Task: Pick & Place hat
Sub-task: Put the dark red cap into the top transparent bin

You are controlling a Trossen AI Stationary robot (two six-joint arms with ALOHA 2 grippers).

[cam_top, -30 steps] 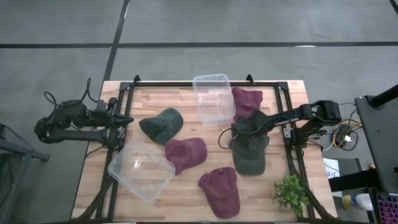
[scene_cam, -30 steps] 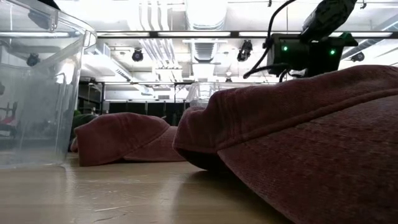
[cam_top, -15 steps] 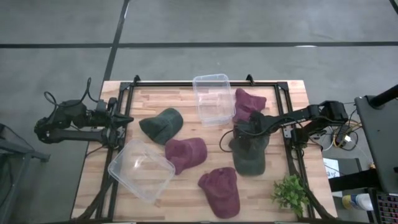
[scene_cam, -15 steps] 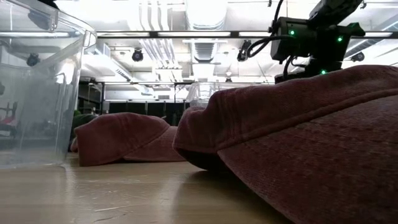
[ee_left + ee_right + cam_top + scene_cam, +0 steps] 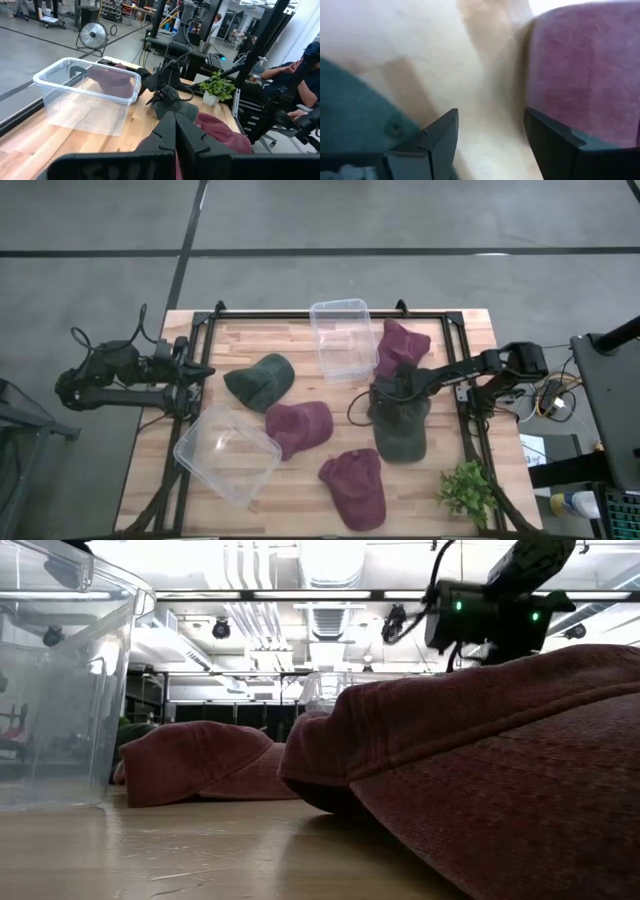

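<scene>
Several hats lie crown-up on the wooden table (image 5: 300,330). A dark green hat (image 5: 401,428) is at the right, and a maroon hat (image 5: 401,344) lies just beyond it, next to a clear tub (image 5: 340,340). Another dark green hat (image 5: 260,380) and two maroon hats (image 5: 298,425) (image 5: 354,486) lie toward the middle and near edge. My right gripper (image 5: 492,135) points steeply down, open, over bare wood between the green hat (image 5: 355,105) and the maroon hat (image 5: 585,75). My left gripper (image 5: 175,131) hangs shut at the left edge.
A second clear tub (image 5: 227,452) sits at the near left. A small potted plant (image 5: 467,490) stands at the near right corner. A black frame (image 5: 462,380) runs along the table's sides. A seated person (image 5: 300,60) shows beyond the table in the left wrist view.
My right gripper has rolled at the wrist and shifted slightly over the far end of the dark green hat, its fingers still apart. The maroon hat beyond it has shifted slightly; the hats toward the middle and near edge lie as before.
</scene>
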